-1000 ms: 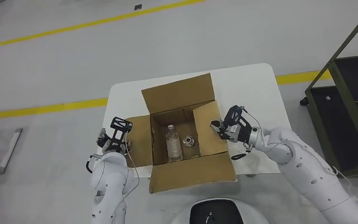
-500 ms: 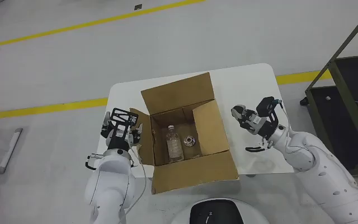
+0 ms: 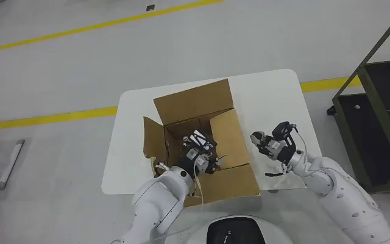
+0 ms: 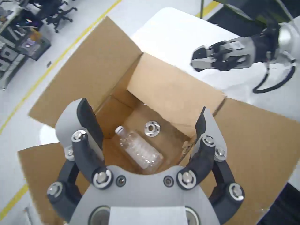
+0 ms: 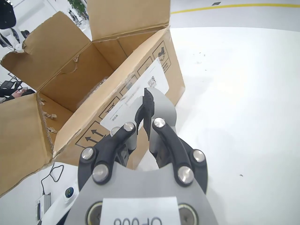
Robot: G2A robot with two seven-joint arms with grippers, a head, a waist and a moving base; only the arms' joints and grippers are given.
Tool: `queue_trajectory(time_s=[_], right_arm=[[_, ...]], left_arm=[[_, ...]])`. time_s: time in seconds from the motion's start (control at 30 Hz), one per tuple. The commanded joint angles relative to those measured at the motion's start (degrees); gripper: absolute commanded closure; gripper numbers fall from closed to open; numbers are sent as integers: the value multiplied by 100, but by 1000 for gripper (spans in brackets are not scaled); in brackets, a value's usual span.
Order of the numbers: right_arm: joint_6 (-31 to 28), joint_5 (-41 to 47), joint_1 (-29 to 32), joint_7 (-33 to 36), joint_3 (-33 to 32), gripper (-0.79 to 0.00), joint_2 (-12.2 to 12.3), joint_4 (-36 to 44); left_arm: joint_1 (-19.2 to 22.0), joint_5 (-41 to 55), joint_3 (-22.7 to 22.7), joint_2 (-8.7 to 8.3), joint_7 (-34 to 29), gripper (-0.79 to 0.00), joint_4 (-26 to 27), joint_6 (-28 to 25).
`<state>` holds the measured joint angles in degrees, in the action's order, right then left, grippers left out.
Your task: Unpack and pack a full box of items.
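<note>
Left hand [image 4: 143,108] wide open over box [image 4: 93,59]; right hand [image 5: 146,99] pinched tight, empty, beside box; bottle [image 4: 140,147] lying flat inside box, next to ring [image 4: 152,128]; could roll or slip away if grabbed off its middle, being round.

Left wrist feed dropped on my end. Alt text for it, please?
The left tool hangs open above the open cardboard box, where a clear plastic bottle lies on its side beside a small metal part. The right tool, shut, is over the white table beyond.
</note>
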<state>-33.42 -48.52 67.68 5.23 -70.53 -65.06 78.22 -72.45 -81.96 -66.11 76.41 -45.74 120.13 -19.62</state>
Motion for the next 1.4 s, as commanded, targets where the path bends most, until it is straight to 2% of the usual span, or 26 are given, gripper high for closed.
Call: queue_trajectory(time_s=[0.0, 0.43, 0.5, 0.57, 0.73, 0.87, 1.0, 1.17, 1.27, 1.33, 1.37], right_arm=[[-31, -84, -33, -25, 77, 0, -14, -40], [-205, -634, 12, -289, 120, 0, -6, 51], [-231, -657, 5, -284, 144, 0, -10, 50], [-250, -695, -3, -290, 158, 0, -12, 57], [-306, -702, 8, -336, 134, 0, -9, 51], [-325, -707, 27, -354, 98, 0, -4, 47], [-332, -697, 38, -353, 66, 0, 1, 47], [-375, -699, 47, -347, 58, 0, 2, 21], [-396, -700, 38, -336, 73, 0, -1, 8], [-412, -695, 35, -331, 86, 0, -4, -3], [-419, -689, 30, -333, 91, 0, -5, -13]], left_arm=[[149, 373, 35, 14, -47, -785, -276, -74], [188, 478, 32, 20, 27, -785, -362, -57], [129, 1071, 33, 47, 154, -785, -618, 132], [261, 1897, -14, 92, 17, -785, -928, 462], [783, 3753, -114, 190, -492, -785, -1712, 1232], [1156, 5226, -250, 240, -856, -785, -2545, 1507], [1384, 5368, -252, 249, -724, -785, -3140, 1730], [1437, 5670, -240, 256, -503, -785, -3642, 1740], [1446, 5927, -277, 256, -420, -785, -3794, 1748], [1533, 5402, -238, 217, -392, -785, -3840, 1722], [1519, 5467, -217, 218, -410, -785, -3859, 1706]])
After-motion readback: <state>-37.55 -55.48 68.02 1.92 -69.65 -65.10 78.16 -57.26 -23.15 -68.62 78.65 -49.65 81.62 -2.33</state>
